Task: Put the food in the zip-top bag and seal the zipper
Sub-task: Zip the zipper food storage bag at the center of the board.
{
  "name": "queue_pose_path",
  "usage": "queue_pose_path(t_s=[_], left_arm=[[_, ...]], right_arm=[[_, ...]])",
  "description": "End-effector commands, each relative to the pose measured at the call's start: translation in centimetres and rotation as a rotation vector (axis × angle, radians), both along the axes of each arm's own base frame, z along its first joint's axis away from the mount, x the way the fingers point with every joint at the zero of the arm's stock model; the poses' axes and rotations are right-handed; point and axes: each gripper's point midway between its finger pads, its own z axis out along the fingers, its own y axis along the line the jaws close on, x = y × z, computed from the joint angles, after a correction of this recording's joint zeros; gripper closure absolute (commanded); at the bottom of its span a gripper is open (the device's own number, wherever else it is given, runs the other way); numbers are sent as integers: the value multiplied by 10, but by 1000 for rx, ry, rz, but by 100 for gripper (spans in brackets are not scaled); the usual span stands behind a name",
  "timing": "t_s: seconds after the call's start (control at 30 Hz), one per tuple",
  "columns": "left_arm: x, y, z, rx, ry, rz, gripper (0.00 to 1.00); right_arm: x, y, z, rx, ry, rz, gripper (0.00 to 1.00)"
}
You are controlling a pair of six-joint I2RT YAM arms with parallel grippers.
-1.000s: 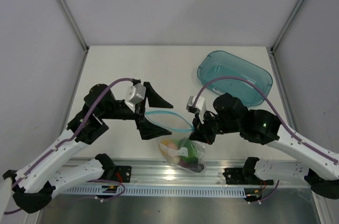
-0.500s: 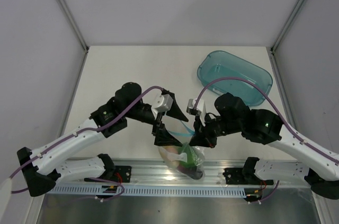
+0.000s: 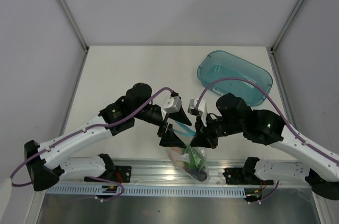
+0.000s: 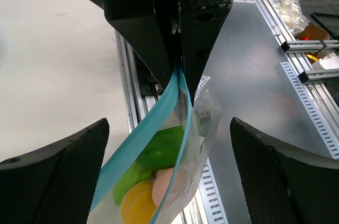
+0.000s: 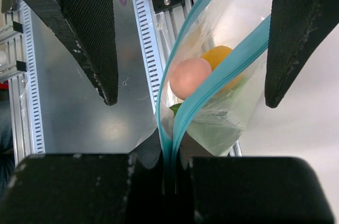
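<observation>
Top external view: the zip-top bag [image 3: 192,156] hangs just past the near edge of the table [image 3: 122,70], over the metal rail [image 3: 159,171], with the food inside. The right gripper [image 3: 203,138] is clamped tight on one end of the zipper [image 4: 151,136]. The left gripper [image 3: 178,128] is spread wide, 1 finger on each side of that blue strip, not touching it as far as I can see. From the right wrist cam the 2 zipper halves meet at the pinch and part further along. You can make out the pink egg [image 5: 189,78], yellow-orange fruit [image 5: 220,56] and green pepper [image 4: 165,147] through the plastic. The teal tub [image 3: 235,77] sits well apart at the back right.
</observation>
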Motion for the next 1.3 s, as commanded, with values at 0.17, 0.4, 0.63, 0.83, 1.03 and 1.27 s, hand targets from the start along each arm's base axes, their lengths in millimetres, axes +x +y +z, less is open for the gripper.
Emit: queue_pose_path(t_s=[0.17, 0.4, 0.63, 0.83, 1.03, 1.27], left_arm=[[-8, -2, 43, -116, -60, -51, 4], [-10, -4, 41, -117, -56, -72, 4], [-16, -7, 27, -65, -22, -108, 13], [-4, -13, -4, 35, -10, -31, 21], [-4, -11, -9, 59, 13, -15, 39], [6, -4, -20, 107, 6, 80, 68]], right_arm=[[-7, 4, 19, 52, -2, 50, 100], [-10, 7, 12, 26, 22, 71, 100], [-4, 8, 14, 30, -7, 52, 100], [-3, 7, 17, 37, -18, 49, 100], [1, 3, 8, 4, -23, 30, 100], [14, -9, -2, -60, -57, -56, 100]])
